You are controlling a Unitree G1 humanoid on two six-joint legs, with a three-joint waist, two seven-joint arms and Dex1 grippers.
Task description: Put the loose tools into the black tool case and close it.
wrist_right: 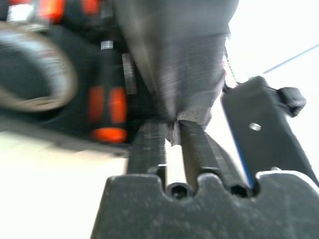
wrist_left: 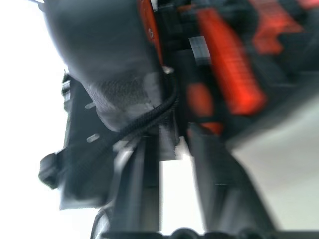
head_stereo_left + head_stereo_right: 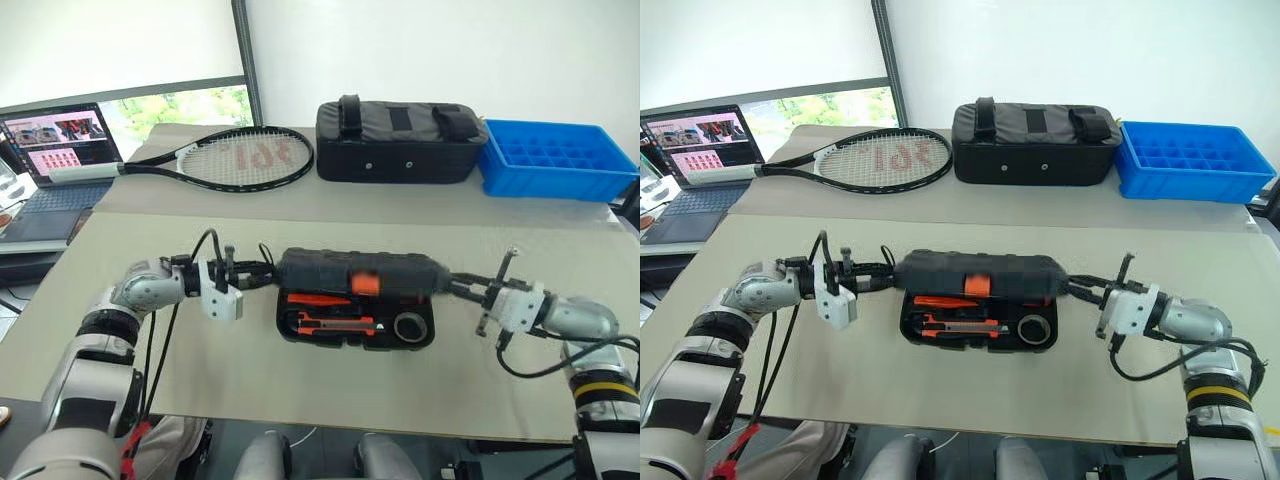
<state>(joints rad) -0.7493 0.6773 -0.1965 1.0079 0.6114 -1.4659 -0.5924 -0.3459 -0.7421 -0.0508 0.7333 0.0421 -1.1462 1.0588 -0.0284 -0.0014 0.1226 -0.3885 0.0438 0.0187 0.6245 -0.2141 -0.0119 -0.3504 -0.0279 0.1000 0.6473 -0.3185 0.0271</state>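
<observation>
Both grippers at the ends of the half-shut tool case

The black tool case [image 3: 355, 300] sits mid-tabletop [image 3: 300, 370] with its lid [image 3: 358, 272] tilted partway over the base, orange latch [image 3: 365, 284] facing up. Inside the base (the part not covered) lie orange-black tools [image 3: 325, 312] in their recesses, plus a round pale grey-tan ring at the robot's right end. The left gripper [image 3: 262, 275] meets the lid's left end and the right gripper [image 3: 452, 290] meets its right end; in the 2 wrist views each pair of jaws stands slightly parted with the lid's edge between them, though I cannot tell if either is truly clamping. Further back rest a tennis racket [image 3: 235, 160], a black fabric bag [image 3: 400, 140] and a blue tray [image 3: 555, 160], with a laptop [image 3: 55, 150] at the far left.
</observation>
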